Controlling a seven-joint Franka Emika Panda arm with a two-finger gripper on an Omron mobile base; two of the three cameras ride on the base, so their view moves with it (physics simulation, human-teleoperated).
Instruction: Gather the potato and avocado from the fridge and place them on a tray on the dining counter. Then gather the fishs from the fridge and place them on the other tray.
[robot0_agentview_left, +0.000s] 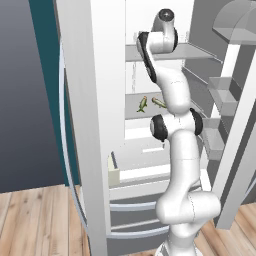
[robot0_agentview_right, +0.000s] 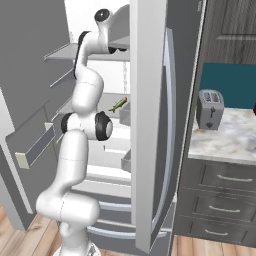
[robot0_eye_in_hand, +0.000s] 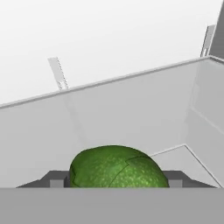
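In the hand view the dark green avocado (robot0_eye_in_hand: 114, 168) is held in my gripper inside the fridge (robot0_agentview_left: 95, 125). My gripper (robot0_eye_in_hand: 115, 179) has a fingertip against each side of the avocado and is shut on it. The arm reaches up to the top shelf (robot0_agentview_left: 195, 50) in the left base view. Two slender grey-green fish (robot0_agentview_left: 142, 104) (robot0_agentview_left: 159, 102) lie on the middle shelf, and one fish (robot0_agentview_right: 118, 104) shows past the arm in the right base view. The potato, both trays and the dining counter are out of view.
The fridge doors stand open on both sides of the arm, and the right door carries bins (robot0_agentview_left: 222, 95). A toaster (robot0_agentview_right: 210, 110) sits on a marbled side counter (robot0_agentview_right: 225, 140) over dark drawers. The floor is wooden.
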